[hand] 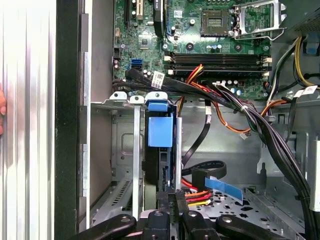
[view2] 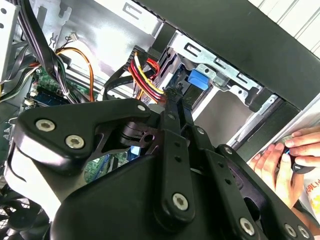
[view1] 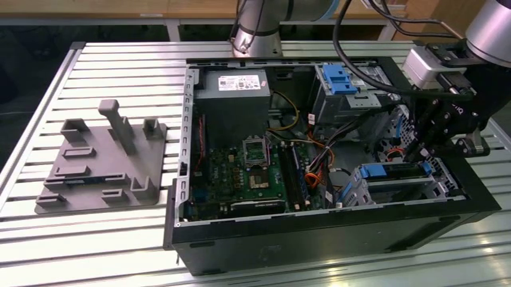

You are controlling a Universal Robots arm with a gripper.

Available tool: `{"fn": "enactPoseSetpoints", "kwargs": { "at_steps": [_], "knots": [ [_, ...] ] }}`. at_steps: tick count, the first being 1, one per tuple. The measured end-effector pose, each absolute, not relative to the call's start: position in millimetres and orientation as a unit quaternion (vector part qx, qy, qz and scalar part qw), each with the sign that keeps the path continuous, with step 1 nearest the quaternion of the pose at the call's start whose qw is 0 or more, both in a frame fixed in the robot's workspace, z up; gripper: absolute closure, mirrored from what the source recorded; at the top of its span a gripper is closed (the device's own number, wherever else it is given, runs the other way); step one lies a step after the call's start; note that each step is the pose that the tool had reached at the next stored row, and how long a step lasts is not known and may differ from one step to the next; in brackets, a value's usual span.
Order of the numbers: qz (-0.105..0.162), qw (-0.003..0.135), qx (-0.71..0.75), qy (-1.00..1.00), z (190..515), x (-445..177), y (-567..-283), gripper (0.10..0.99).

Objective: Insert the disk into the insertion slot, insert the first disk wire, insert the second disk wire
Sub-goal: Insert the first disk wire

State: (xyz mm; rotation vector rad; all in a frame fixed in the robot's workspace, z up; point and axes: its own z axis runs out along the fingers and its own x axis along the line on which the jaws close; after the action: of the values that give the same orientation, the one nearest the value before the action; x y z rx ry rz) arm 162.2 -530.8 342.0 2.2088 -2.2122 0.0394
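1. Nearest the lens, one gripper [view2: 175,96] is reaching down into one open computer case [view1: 319,233].
2. Its two fingers [view2: 171,122] are pressing together and pinching the plug end of one disk wire [hand: 199,195], a red, orange and yellow bundle.
3. One disk [hand: 160,131] is sitting inside the insertion slot [view1: 411,190], with its blue carrier handle showing at the slot's mouth. In the exterior view, this slot is lying at the lower right of the frame, within the case.
4. The pinched plug is sitting at the disk's end away from the blue handle. Whether it is seated cannot be told.
5. One taller cage [view1: 339,81] with a blue latch is standing at the upper right of centre in the exterior view, well apart from the slot.
6. One motherboard [view1: 248,170] is lying in the case between the two cages and the case's wall on the exterior view's left.
7. One grey fixture plate [view1: 100,164] is lying on the slatted table [view1: 119,60], on the exterior view's left.
8. A person's fingers [view2: 275,162] are showing just outside the case's black wall.
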Motion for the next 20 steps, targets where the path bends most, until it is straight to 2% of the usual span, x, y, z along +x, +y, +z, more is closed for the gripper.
{"fn": "enactPoseSetpoints", "kwargs": {
  "at_steps": [20],
  "knots": [
    [0.017, 0.012, 0.706, -0.707, 337.7, 162.2, -530.9, 0.922]
  ]
}}
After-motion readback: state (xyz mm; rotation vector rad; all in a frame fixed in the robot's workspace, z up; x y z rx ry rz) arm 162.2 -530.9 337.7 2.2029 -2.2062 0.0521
